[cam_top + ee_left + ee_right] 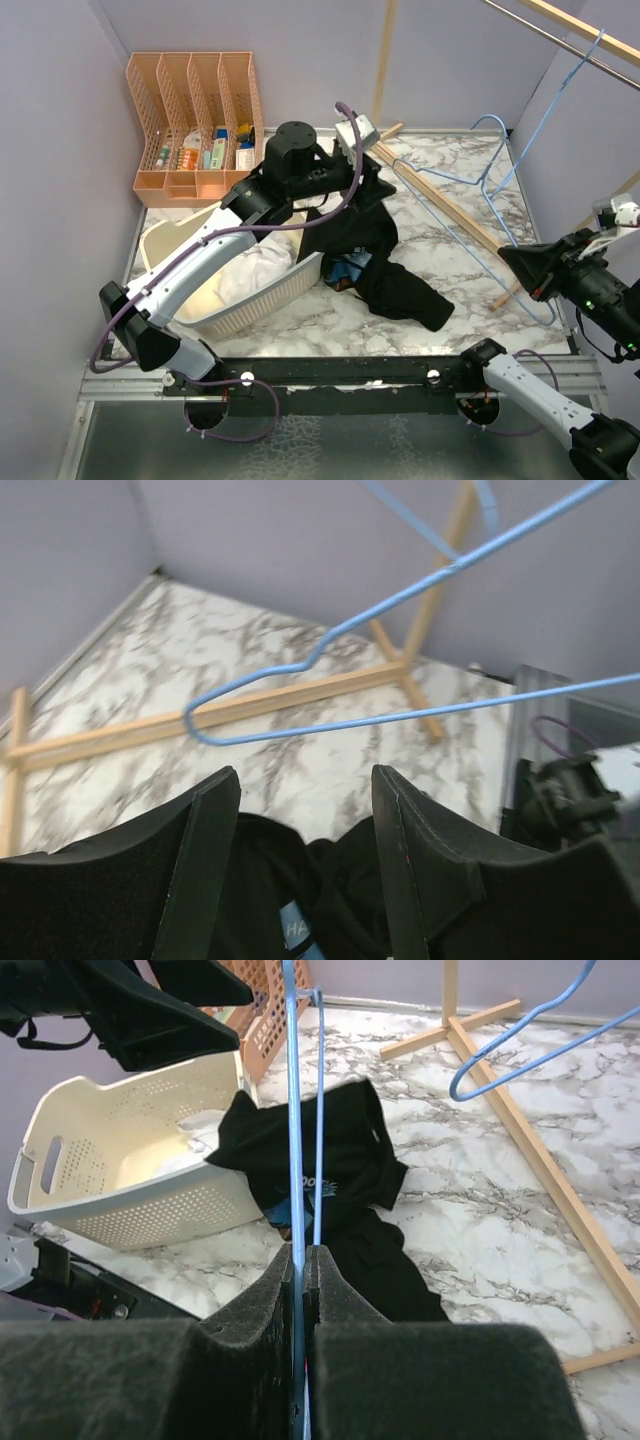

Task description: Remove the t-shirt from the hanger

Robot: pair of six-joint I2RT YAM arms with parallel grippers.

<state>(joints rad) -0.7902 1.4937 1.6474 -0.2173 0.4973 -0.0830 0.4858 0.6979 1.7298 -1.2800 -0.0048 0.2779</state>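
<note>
Top view: the black t-shirt (pixel 395 285) lies crumpled on the marble table (pixel 450 295). One edge is draped over the laundry basket (pixel 250 310), and the shirt looks clear of the blue wire hanger (pixel 440 177). The right gripper (pixel 515 265) pinches the hanger at the table's right side. The left gripper (pixel 368 185) hovers over the shirt's upper edge.

Left wrist: the fingers are spread, with cloth below and between them but not pinched. I judge that a straight lift would avoid snagging a fold. The blue print shows "HA"; the rest is hidden.

Right wrist: the jaws are pressed together on bare wire, which is best held away from the cloth. The shirt's blue print is too small to read.
</note>
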